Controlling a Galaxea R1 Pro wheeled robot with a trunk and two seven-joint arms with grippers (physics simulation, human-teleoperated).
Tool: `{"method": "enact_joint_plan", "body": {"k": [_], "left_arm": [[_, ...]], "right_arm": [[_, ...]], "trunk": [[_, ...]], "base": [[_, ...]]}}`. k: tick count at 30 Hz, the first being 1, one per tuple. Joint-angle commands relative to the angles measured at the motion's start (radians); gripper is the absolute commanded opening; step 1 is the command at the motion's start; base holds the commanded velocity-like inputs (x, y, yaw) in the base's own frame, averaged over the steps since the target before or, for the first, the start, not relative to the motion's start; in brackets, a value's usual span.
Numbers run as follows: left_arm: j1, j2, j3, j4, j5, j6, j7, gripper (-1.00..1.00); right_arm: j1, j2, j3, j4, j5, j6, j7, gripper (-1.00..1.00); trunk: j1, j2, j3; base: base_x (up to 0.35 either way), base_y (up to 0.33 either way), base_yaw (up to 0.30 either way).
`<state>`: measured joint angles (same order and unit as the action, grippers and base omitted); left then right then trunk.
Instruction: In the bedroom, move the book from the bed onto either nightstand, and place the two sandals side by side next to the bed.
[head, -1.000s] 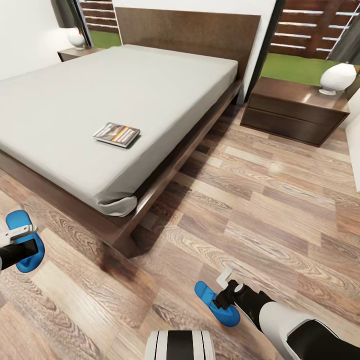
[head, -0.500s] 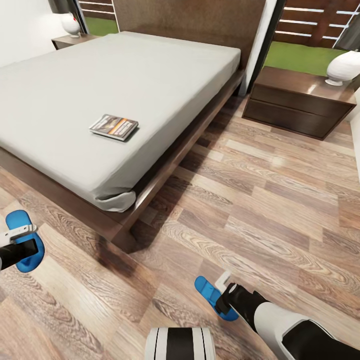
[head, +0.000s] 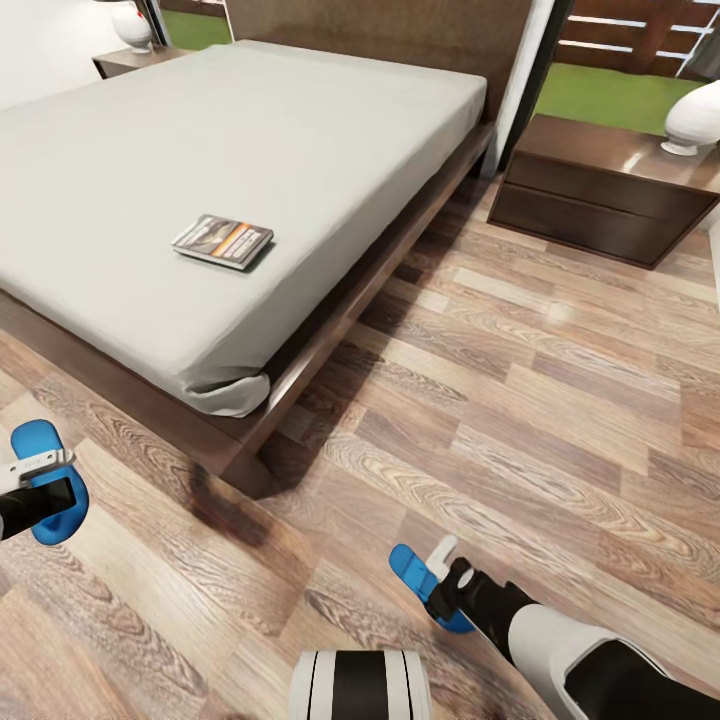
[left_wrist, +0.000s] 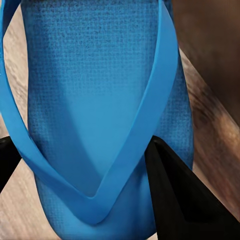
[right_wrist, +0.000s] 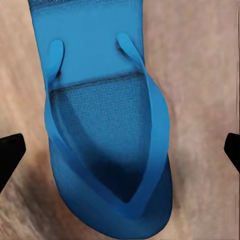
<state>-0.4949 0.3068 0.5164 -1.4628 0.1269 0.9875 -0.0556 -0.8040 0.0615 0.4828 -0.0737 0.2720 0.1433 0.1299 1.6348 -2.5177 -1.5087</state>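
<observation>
Right wrist view: right claw (right_wrist: 120, 150) wide open around one sandal (right_wrist: 107, 135), left claw (left_wrist: 85, 195) gripping the other (left_wrist: 95, 100)

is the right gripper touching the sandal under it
Apart. In the right wrist view the right gripper's two dark fingertips sit at the frame edges with bare floor between each and the blue sandal.

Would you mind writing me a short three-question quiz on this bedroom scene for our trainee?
1. True or false: the book lies on the bed.
2. Which of the robot's hands has its fingers spread wide either side of a blue sandal on the floor? A. its left B. its right
3. Fill in: the white lamp stands on a ____.
Key: 1 true; 2 B, the right hand; 3 nightstand.
</observation>
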Motion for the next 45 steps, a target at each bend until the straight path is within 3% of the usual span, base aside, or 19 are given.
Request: {"method": "enact_joint_plan", "body": {"k": [1, 7, 10, 16, 35, 45], "left_arm": [[-0.001, 0.000, 0.002, -0.001, 0.000, 0.005, -0.006, -1.00], [-0.001, 0.000, 0.002, -0.001, 0.000, 0.005, -0.006, -1.00], [-0.001, 0.000, 0.002, -0.001, 0.000, 0.005, -0.006, -1.00], [-0.001, 0.000, 0.002, -0.001, 0.000, 0.005, -0.006, -1.00], [-0.001, 0.000, 0.002, -0.001, 0.000, 0.005, -0.006, -1.00], [-0.001, 0.001, 0.002, -0.001, 0.000, 0.005, -0.006, -1.00]], "right_arm": [[0.000, 0.000, 0.010, -0.002, 0.010, -0.003, -0.002, 1.00], [0.001, 0.000, 0.040, -0.002, 0.010, -0.031, -0.054, 1.00], [0.002, -0.001, 0.043, -0.001, 0.010, -0.042, -0.060, 1.00], [0.006, -0.004, 0.047, -0.001, 0.010, -0.101, -0.062, 1.00], [0.008, -0.001, 0.045, -0.002, 0.007, -0.219, -0.015, 1.00], [0.008, -0.001, 0.041, -0.001, -0.004, -0.230, 0.016, 1.00]], "trunk": [[0.000, 0.000, -0.001], [0.000, 0.000, -0.004], [0.002, -0.001, -0.016], [0.002, -0.001, -0.016], [0.002, -0.001, -0.016], [0.002, -0.001, -0.016]], "base": [[0.000, 0.000, 0.000], [0.000, 0.000, 0.000], [0.000, 0.000, 0.000], [0.000, 0.000, 0.000], [0.000, 0.000, 0.000], [0.000, 0.000, 0.000]]}}
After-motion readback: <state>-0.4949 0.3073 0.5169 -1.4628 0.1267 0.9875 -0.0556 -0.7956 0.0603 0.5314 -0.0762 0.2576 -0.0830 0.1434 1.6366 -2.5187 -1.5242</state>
